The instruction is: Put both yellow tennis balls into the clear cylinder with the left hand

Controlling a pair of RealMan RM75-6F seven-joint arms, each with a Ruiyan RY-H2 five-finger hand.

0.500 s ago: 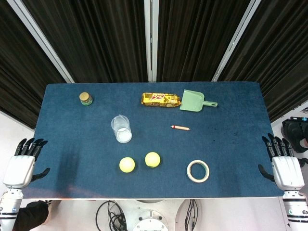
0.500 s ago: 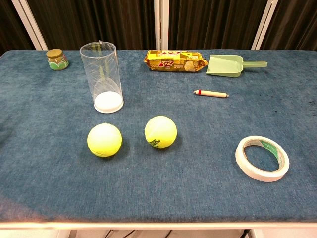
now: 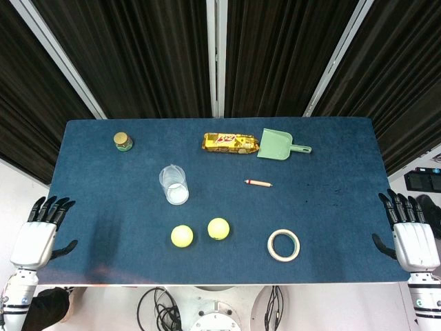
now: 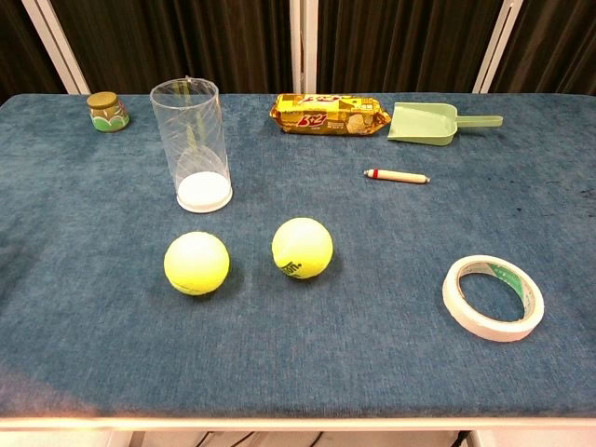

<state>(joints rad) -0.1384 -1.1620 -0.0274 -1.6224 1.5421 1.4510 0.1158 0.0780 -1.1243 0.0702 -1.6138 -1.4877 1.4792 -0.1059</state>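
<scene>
Two yellow tennis balls lie side by side on the blue table, one to the left [image 3: 182,236] [image 4: 196,263] and one to the right [image 3: 218,228] [image 4: 302,248]. The clear cylinder [image 3: 173,184] [image 4: 192,144] stands upright behind them, empty, with a white base. My left hand [image 3: 40,232] hovers off the table's left edge, fingers spread, holding nothing. My right hand [image 3: 409,234] is off the right edge, fingers spread and empty. Neither hand shows in the chest view.
A roll of tape [image 3: 284,245] [image 4: 493,297] lies front right. A red-tipped pencil [image 3: 258,183], a green dustpan [image 3: 278,145], a yellow snack pack [image 3: 230,143] and a small jar [image 3: 123,141] sit toward the back.
My left hand has shifted slightly right toward the table edge. My right hand has stayed nearly still. The objects on the table have not moved.
</scene>
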